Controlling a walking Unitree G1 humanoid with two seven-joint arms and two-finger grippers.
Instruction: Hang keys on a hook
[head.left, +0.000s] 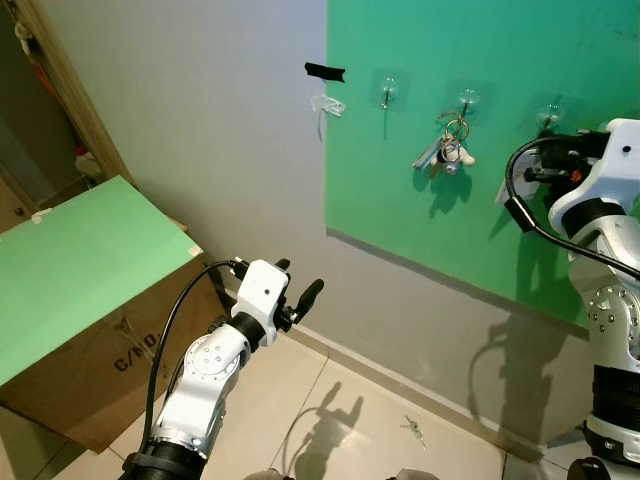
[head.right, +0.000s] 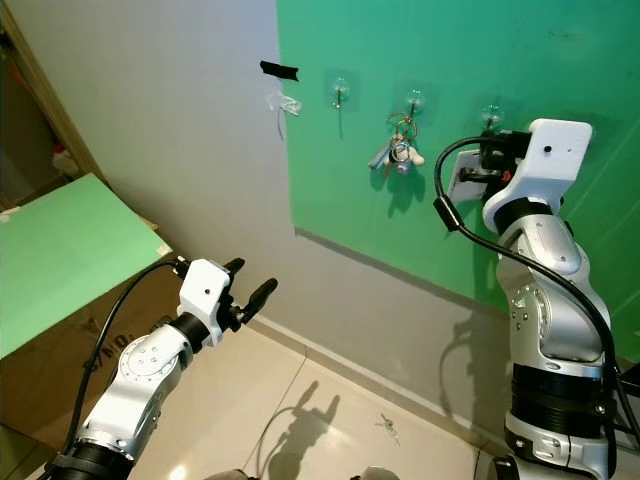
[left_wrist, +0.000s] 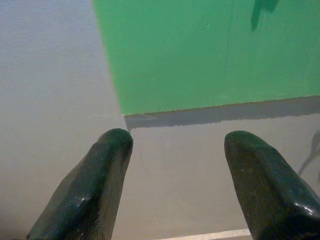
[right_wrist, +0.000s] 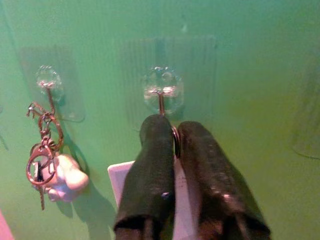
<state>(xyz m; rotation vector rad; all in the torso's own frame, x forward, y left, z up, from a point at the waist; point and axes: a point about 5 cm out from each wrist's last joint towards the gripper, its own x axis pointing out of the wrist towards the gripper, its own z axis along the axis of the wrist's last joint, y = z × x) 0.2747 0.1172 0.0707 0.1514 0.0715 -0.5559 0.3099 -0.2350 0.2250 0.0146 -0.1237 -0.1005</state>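
Black fingers of the right gripper (right_wrist: 174, 145) press close together around a thin metal ring (right_wrist: 176, 141), held right under a clear hook (right_wrist: 161, 91) stuck to the green wall panel (head.right: 560, 60). The ring sits at the foot of that hook's metal prong; whether it hangs on the prong or only touches it cannot be told. A white tag (right_wrist: 120, 180) shows behind the fingers, partly hidden by them. In the head views the right arm (head.right: 545, 260) is raised to the panel, with its wrist against the hook farthest to the robot's right (head.right: 490, 113).

Just beside it, on the next hook (right_wrist: 46, 80), a bunch of keys (head.left: 447, 148) with a small white charm (right_wrist: 62, 177) hangs freely. One more clear hook follows toward the robot's left, on the green panel (head.left: 389, 92), and a scrap of clear tape sits beneath a strip of black tape (head.left: 324, 71).

Lower down, the left gripper (head.left: 298, 290) is held out toward the grey wall, well apart from the hooks, its fingers (left_wrist: 92, 185) spread wide with nothing between them. A single key (head.left: 413, 429) lies on the tiled floor (head.left: 370, 420) near the wall. A cardboard box (head.left: 95, 350) with a green top stands to the robot's left.
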